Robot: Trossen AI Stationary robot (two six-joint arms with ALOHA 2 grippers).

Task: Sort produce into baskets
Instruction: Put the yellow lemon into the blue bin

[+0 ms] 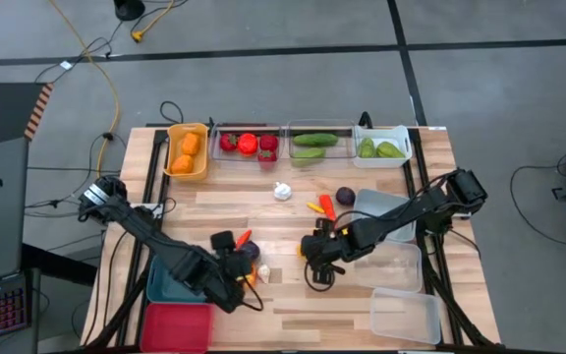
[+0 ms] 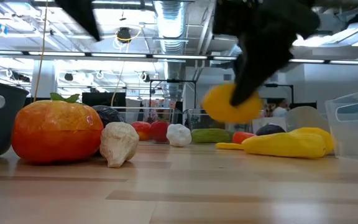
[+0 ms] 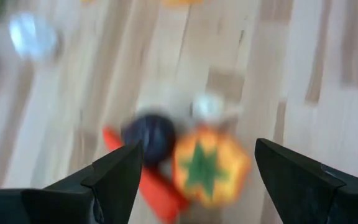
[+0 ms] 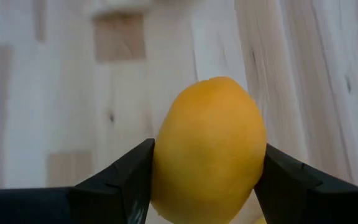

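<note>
- High view: the right gripper [image 1: 314,248] sits near the middle of the light wooden table [image 1: 293,295], its fingers closed around a small yellow lemon-shaped toy [image 1: 310,247].
- High view: the left gripper [image 1: 236,278] is beside an orange pumpkin toy [image 1: 250,278] and a dark purple round toy [image 1: 250,251], with a slim red-orange carrot toy [image 1: 243,237] just beyond them; its fingers stand apart with nothing between them.
- High view: behind the left arm lie a teal plastic bin [image 1: 161,285] and a red plastic bin [image 1: 177,325]; along the far edge an orange-yellow bin [image 1: 187,151] holds orange pieces.
- Low view: the yellow lemon-shaped toy [image 2: 231,103] hangs clear of the tabletop, clamped under the dark right gripper [image 2: 248,93].
- Low view: the orange pumpkin toy [image 2: 57,130] rests on the wood, a white garlic-shaped toy [image 2: 119,144] touching it.
- Left wrist view: the spread fingers [image 3: 114,180] frame the pumpkin toy [image 3: 209,167] and the purple toy [image 3: 149,135], both ahead of the tips, neither one touched.
- Right wrist view: both fingers [image 4: 129,180] press the sides of the lemon toy [image 4: 209,149], which fills the gap between them.
</note>
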